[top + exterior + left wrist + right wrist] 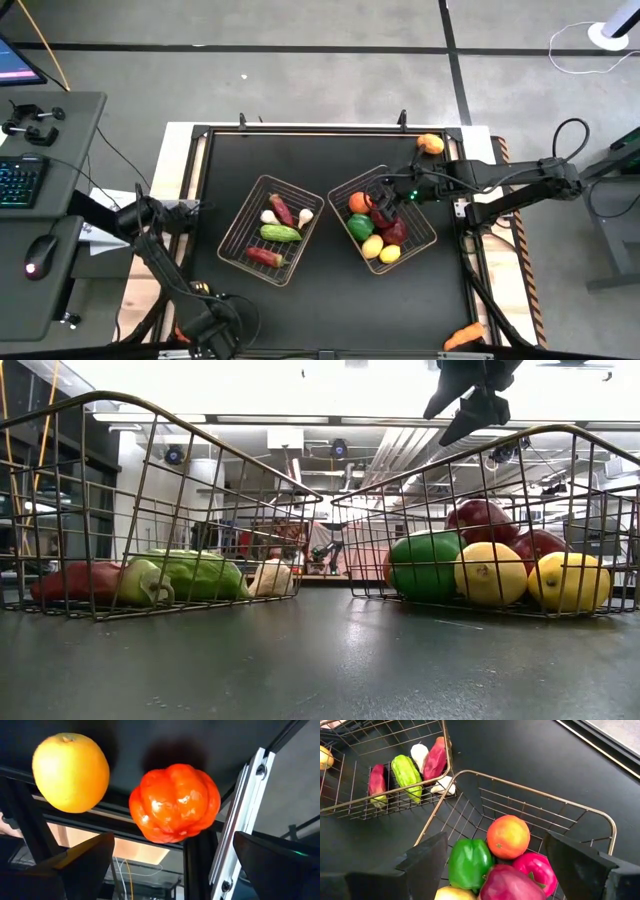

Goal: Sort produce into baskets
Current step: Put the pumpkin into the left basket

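Two copper wire baskets sit mid-table. The left basket point(270, 228) holds a green cucumber point(280, 233), red pieces and white ones. The right basket point(382, 218) holds an orange point(508, 836), a green pepper point(469, 862), red fruit and two lemons point(490, 573). My right gripper point(495, 865) hangs open above the right basket, touching nothing. My left gripper point(170, 865) stands open at the table's near left corner. It faces a yellow-orange fruit point(71, 772) and an orange ribbed pepper point(175, 802) lying on the black table edge, and touches neither.
An orange fruit point(430, 143) lies at the far right corner and a carrot point(465, 338) at the near right corner. A metal frame rail point(240, 820) runs beside the orange pepper. Black tabletop lies bare around the baskets. A desk with a keyboard and mouse stands to the left.
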